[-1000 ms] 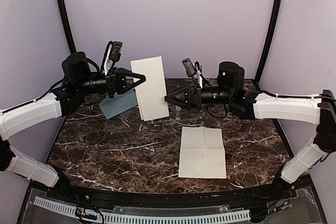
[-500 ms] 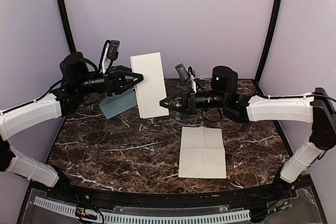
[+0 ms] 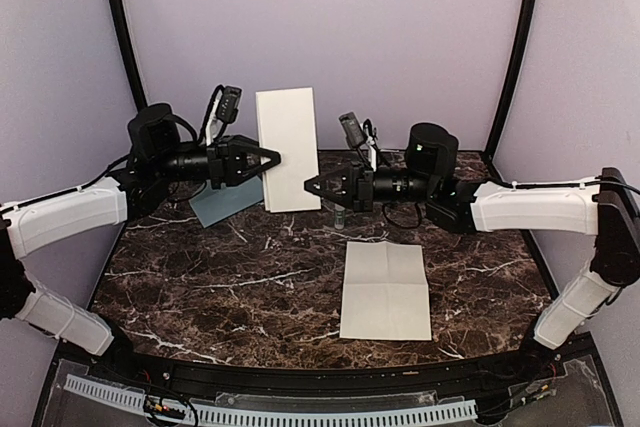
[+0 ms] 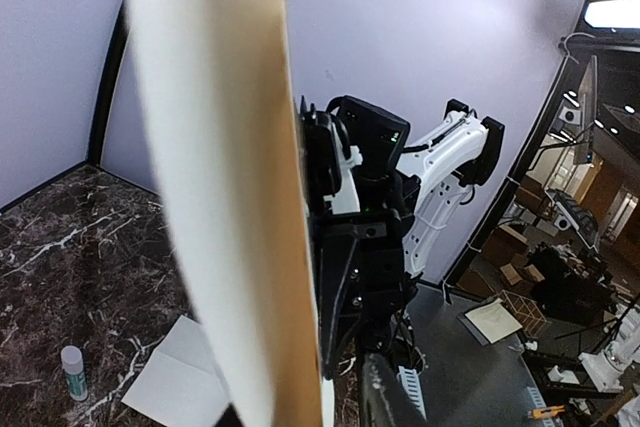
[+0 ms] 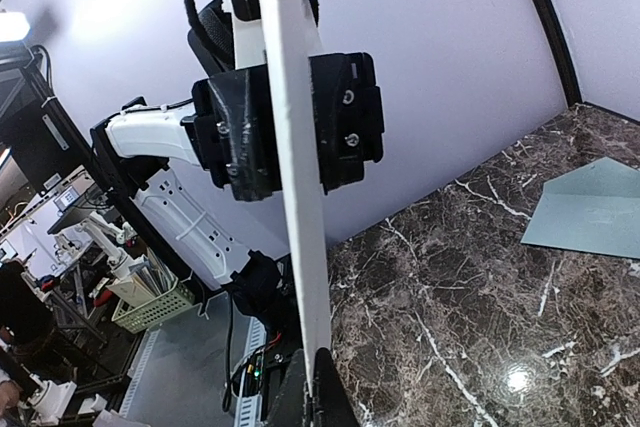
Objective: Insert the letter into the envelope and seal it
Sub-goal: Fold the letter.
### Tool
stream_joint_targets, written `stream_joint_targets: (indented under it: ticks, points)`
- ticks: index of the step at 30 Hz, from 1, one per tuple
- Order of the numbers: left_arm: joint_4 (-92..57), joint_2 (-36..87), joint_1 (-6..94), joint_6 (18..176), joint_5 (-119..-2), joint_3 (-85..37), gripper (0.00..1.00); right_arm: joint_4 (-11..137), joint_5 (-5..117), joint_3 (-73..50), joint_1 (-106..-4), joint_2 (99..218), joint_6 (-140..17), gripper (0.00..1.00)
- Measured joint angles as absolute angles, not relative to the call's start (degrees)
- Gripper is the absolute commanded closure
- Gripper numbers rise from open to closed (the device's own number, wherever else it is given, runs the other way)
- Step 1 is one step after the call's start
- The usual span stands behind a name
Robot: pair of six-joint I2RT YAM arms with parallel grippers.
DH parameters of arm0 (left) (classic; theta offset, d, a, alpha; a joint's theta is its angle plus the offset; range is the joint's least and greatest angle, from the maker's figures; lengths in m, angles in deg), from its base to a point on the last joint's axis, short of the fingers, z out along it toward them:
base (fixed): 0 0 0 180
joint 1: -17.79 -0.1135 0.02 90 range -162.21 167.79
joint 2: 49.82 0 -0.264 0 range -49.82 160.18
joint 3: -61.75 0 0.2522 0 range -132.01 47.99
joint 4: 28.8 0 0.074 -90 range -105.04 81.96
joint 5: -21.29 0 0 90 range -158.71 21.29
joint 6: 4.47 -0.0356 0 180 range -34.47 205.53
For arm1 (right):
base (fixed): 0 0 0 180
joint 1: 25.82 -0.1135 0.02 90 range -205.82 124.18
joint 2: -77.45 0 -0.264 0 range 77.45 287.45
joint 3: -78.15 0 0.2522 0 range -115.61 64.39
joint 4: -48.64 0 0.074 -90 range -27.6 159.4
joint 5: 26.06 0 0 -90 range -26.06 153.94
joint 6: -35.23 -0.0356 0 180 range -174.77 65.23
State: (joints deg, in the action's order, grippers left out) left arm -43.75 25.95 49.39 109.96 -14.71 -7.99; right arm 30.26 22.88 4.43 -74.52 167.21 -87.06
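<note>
Currently the right gripper (image 3: 310, 186) pinches the letter (image 3: 288, 147), long axis upright; the left gripper (image 3: 272, 158) straddles it, fingers spread. The envelope (image 3: 220, 205) lies far left, nearer the left arm.

My right fingers (image 3: 322, 187) pinch the letter (image 3: 288, 150), a folded white sheet, upright above the bench (image 3: 200, 277); the envelope (image 3: 225, 202), pale blue-grey, lies flat at the bench's back left.
</note>
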Motion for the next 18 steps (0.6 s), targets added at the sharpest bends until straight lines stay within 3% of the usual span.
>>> stream_joint_targets:
  ticks: [1,3,8,14,18]
  points:
    - [-43.64,26.15,49.39,110.53,-14.47,-7.99,0.92,30.26,22.95,4.43,-74.52,167.23,-87.06,0.98]
    - [-43.73,26.37,49.39,110.44,-14.08,-7.99,0.99,30.26,23.1,4.43,-74.52,167.21,-87.17,0.82]
    - [-44.12,26.41,49.39,110.31,-13.36,-7.99,1.0,29.67,23.76,4.4,-74.52,167.23,-87.39,0.62]
    - [-44.08,27.46,49.39,110.2,-12.33,-7.99,1.0,28.92,23.91,3.55,-73.98,167.23,-87.74,0.6]
    - [-43.44,27.85,49.48,109.76,-12.04,-8.21,1.0,28.75,23.89,1.5,-73.39,167.25,-87.67,0.67]
